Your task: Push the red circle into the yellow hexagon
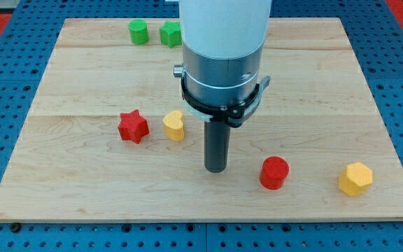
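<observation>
The red circle (274, 172) lies on the wooden board toward the view's lower right. The yellow hexagon (355, 178) lies further right, near the board's bottom right corner, apart from the circle. My tip (216, 169) stands on the board just left of the red circle, with a small gap between them. The arm's white and grey body rises above it at the view's top centre.
A red star (133, 127) and a yellow heart-like block (174, 125) lie side by side left of my tip. Two green blocks (139, 31) (170, 33) sit near the board's top edge. The wooden board (82, 189) rests on a blue pegboard surface.
</observation>
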